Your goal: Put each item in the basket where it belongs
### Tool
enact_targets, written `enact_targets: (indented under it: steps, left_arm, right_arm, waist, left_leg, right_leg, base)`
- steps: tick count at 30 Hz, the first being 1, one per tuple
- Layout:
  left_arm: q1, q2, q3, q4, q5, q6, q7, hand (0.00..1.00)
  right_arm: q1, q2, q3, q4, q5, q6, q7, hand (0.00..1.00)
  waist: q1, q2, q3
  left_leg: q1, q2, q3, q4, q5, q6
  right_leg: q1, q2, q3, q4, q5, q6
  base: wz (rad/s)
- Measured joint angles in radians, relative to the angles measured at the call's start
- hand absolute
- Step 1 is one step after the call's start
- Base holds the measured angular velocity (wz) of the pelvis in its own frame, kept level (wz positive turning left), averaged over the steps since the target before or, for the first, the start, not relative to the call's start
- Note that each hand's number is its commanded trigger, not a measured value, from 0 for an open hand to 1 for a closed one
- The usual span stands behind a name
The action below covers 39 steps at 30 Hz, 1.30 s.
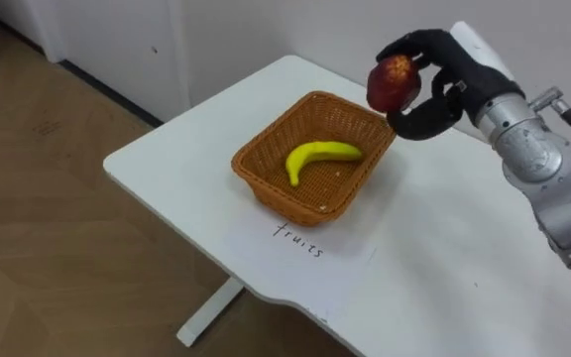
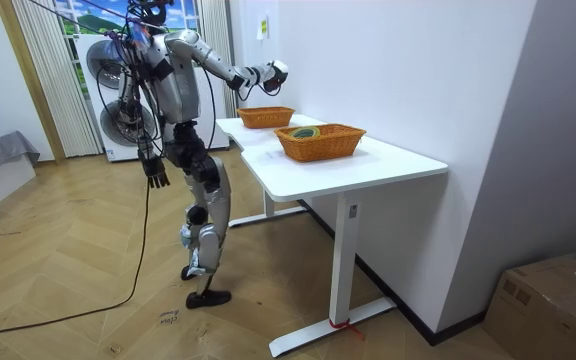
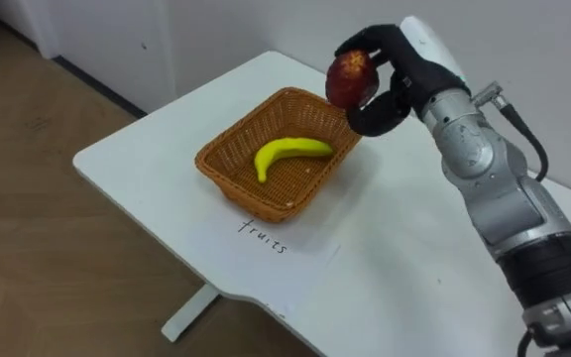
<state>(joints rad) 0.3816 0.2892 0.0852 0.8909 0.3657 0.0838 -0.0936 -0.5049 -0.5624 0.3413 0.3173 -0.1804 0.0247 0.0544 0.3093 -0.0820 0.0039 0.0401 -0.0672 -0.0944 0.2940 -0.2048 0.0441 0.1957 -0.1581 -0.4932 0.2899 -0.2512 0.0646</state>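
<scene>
My right hand (image 1: 426,89) is shut on a red apple (image 1: 394,82) and holds it in the air above the far right corner of the wicker fruit basket (image 1: 266,178). A yellow banana (image 1: 317,156) lies inside that basket. In the room view the same hand (image 2: 268,72) reaches out over the far basket (image 2: 265,116), while my left hand (image 2: 155,172) hangs by my side with relaxed fingers. I stand at the table's long side, facing it.
The white table (image 1: 444,268) carries a handwritten label (image 1: 298,240) in front of the fruit basket. A second wicker basket (image 2: 320,141) with things in it stands nearer the table's end. The table edge and wooden floor (image 1: 48,248) lie to my left.
</scene>
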Motion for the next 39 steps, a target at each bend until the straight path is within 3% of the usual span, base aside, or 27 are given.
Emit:
enact_targets:
  steps: [2, 5, 12, 19, 39]
  left_arm:
    - [0.01, 0.0, 0.009, -0.014, 0.0, 0.0, -0.006, 0.0]
    - [0.012, -0.001, 0.029, -0.022, 0.0, 0.0, -0.007, 0.0]
    - [0.026, -0.002, 0.03, -0.037, 0.0, 0.0, -0.012, 0.0]
    - [0.023, 0.0, 0.028, -0.034, -0.001, 0.0, 0.003, 0.0]
    - [0.031, 0.0, 0.02, -0.029, 0.0, -0.001, -0.005, 0.0]
  right_arm:
    - [0.002, 0.0, 0.014, -0.002, -0.001, 0.0, 0.013, 1.0]
    - [0.01, 0.0, 0.021, -0.01, -0.022, 0.0, 0.014, 1.0]
    - [0.026, 0.005, 0.021, -0.01, -0.021, 0.0, 0.014, 1.0]
    - [0.081, 0.017, 0.04, -0.003, -0.019, -0.001, 0.009, 1.0]
    - [0.085, 0.017, 0.068, 0.066, -0.02, -0.001, 0.002, 1.0]
  waist:
    - [0.01, 0.008, 0.0039]
    - [0.026, 0.01, 0.0009]
    - [0.025, 0.004, -0.0054]
    - [0.028, -0.011, 0.0053]
    - [0.041, -0.013, 0.006]
  left_leg:
    - [0.003, 0.0, -0.001, 0.0, 0.0, 0.0]
    - [-0.001, -0.001, -0.004, 0.001, 0.0, 0.0]
    - [-0.001, -0.008, -0.024, 0.007, 0.001, -0.001]
    - [-0.002, -0.014, -0.025, 0.007, 0.002, 0.001]
    - [0.002, -0.015, -0.026, 0.005, 0.003, 0.003]
  right_leg:
    - [0.003, 0.0, -0.004, 0.0, 0.0, 0.0]
    - [0.0, 0.0, -0.005, 0.001, -0.001, 0.001]
    - [0.008, -0.003, -0.028, -0.001, -0.001, 0.002]
    - [0.011, -0.009, -0.029, -0.001, -0.004, 0.006]
    - [0.021, -0.01, -0.03, 0.001, -0.003, 0.006]
  base:
    - [0.0]
    - [0.01]
    - [0.08]
    - [0.01]
    - [0.0]
